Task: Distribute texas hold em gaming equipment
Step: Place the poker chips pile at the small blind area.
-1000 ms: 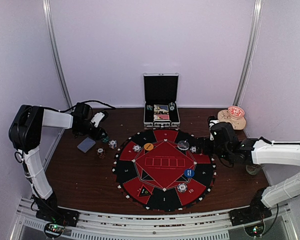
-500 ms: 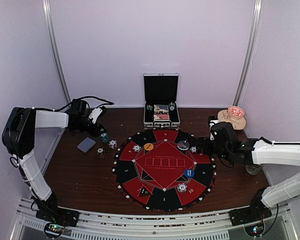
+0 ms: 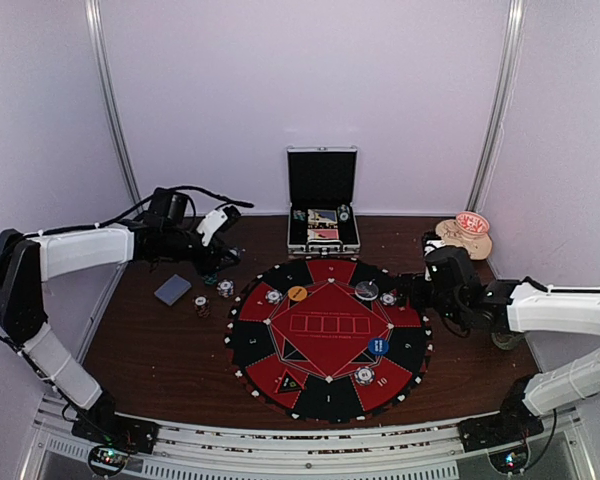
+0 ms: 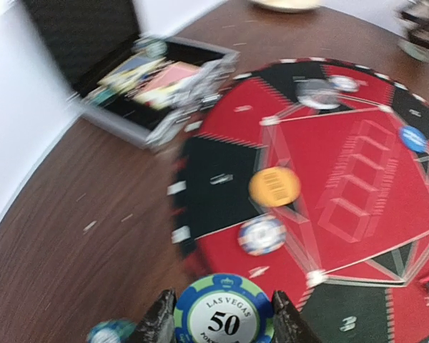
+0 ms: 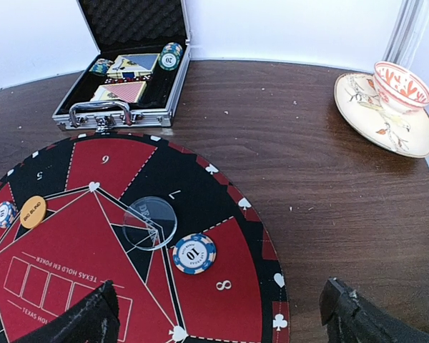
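Note:
The round red-and-black poker mat (image 3: 328,338) lies mid-table. My left gripper (image 3: 224,258) hovers just off the mat's far-left edge, shut on a blue-and-green "50" chip (image 4: 224,314). Above it in the left wrist view are an orange disc (image 4: 274,186) and a blue-white chip (image 4: 262,235) on the mat. My right gripper (image 5: 218,314) is open and empty, low over the mat's right side, with a blue "10" chip (image 5: 194,253) and a clear dealer disc (image 5: 149,222) ahead of it. A blue disc (image 3: 378,346) and another chip (image 3: 364,376) lie nearer the front.
An open metal case (image 3: 323,228) with cards and chips stands at the back. A grey-blue card deck (image 3: 172,290) and three loose chip piles (image 3: 225,287) lie left of the mat. A tan dish with a red-white cup (image 5: 382,107) sits at the back right.
My left arm has swung right from the table's far-left side towards the mat's edge, carrying the chip. The right arm has barely moved.

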You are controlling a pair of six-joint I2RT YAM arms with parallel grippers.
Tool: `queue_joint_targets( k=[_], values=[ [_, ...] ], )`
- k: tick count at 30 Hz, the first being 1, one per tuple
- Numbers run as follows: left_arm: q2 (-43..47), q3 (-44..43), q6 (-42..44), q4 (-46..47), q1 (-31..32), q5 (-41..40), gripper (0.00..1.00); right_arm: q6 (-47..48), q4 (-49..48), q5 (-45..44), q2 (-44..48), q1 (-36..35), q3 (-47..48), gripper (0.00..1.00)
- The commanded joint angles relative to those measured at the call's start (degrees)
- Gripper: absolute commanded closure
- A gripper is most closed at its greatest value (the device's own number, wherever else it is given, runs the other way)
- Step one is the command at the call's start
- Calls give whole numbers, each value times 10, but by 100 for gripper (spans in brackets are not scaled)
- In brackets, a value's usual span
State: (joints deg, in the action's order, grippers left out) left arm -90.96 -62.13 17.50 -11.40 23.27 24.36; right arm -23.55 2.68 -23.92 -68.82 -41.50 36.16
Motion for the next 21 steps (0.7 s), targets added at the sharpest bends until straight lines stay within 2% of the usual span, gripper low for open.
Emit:
queue_joint_targets(
  k=[1, 12, 21],
  values=[
    [9, -1, 26, -16, 100, -3, 78, -15, -4, -50, 15, -1, -8, 0],
    [-63, -64, 47, -32, 344, -35, 78, -37, 0, -91, 76, 17, -31, 0],
    [-189, -184, 68, -66, 462, -57, 78, -41, 2, -96, 109, 23, -39, 0]
  ],
)
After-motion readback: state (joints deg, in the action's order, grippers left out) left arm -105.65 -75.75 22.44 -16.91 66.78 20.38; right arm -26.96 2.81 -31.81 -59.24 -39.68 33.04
